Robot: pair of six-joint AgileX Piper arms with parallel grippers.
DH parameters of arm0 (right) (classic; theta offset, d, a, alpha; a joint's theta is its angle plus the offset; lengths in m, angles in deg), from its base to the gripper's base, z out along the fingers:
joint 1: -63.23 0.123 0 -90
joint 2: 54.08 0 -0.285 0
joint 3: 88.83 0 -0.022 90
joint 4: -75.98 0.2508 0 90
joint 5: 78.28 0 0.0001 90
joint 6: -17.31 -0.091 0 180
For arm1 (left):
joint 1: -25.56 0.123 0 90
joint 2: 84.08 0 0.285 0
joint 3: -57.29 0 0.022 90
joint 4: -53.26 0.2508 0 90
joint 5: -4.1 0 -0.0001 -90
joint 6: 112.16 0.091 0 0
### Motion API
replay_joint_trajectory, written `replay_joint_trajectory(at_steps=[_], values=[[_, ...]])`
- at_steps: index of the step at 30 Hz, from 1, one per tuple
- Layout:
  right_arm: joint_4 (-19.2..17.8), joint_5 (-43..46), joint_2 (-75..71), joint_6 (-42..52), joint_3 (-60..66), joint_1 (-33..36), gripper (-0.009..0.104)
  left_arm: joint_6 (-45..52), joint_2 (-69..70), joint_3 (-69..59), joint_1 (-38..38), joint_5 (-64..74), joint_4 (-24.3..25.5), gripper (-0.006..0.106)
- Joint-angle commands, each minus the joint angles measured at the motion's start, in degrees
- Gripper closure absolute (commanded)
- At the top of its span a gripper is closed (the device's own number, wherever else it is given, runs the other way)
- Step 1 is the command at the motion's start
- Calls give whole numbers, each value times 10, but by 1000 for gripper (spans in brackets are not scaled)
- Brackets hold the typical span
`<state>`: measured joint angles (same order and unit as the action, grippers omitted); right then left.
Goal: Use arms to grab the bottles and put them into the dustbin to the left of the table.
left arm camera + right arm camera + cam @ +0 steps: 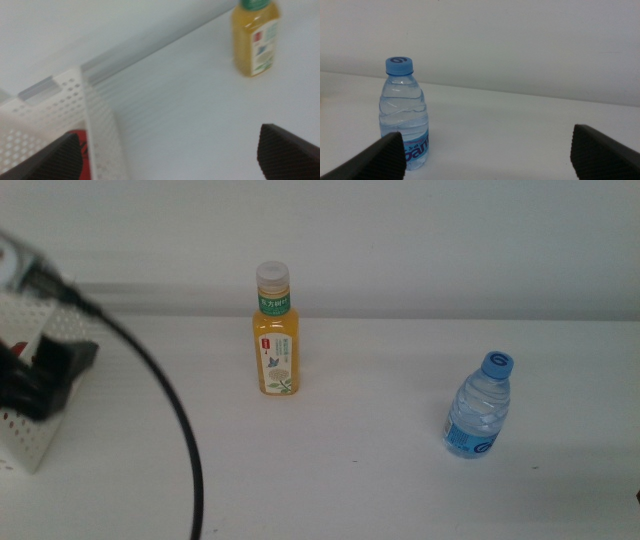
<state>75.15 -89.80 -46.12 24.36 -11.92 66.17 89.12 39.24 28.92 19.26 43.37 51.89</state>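
The yellow juice bottle (275, 340) with a white cap stands upright at the table's middle back; it also shows in the left wrist view as the juice bottle (255, 37). A small clear water bottle (480, 408) with a blue cap stands upright at the right. At the far left my left gripper (42, 375) hovers over the white perforated dustbin (25, 435), its jaws wide open and empty (167, 147). A red patch of the can (80, 145) lies inside the dustbin (95, 115). My right gripper (487, 150) is open, with the water bottle (405, 117) ahead of one jaw.
A thick black cable (185, 440) curves from the left arm down across the table's front left. White tabletop (380, 430) spreads between the two bottles. A pale wall rises behind the table's far edge.
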Motion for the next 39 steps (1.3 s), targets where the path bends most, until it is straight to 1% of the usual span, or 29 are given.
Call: replay_joint_trajectory(at_steps=[1, 7, 12, 14, 17, 20, 26, 31, 34, 39], values=[[-4, 7, -22, 3, 25, -2, 7, -29, 51, -56, -30, -54, -6, 7], [-4, 7, -22, 3, 25, -2, 7, -94, 139, -166, -92, -166, -6, 7], [-4, 7, -22, 3, 25, -2, 7, -170, 139, -246, -118, -256, -12, 7], [-4, 7, -22, 3, 25, -2, 7, -172, 134, -273, -120, -305, -23, 7], [-4, 7, -22, 3, 25, -2, 7, -170, 127, -305, -120, -383, -25, 7], [-4, 7, -22, 3, 25, -2, 7, -170, 116, -326, -120, -426, -25, 7], [-4, 7, -22, 3, 25, -2, 7, -176, 39, -336, -121, -490, -31, 7], [-4, 7, -22, 3, 25, -2, 7, -188, -50, -336, -146, -568, -34, 7], [-4, 7, -22, 3, 25, -2, 7, -190, -105, -336, -162, -609, -50, 7], [-4, 7, -22, 3, 25, -2, 7, -218, -195, -336, -180, -687, -53, 7]])
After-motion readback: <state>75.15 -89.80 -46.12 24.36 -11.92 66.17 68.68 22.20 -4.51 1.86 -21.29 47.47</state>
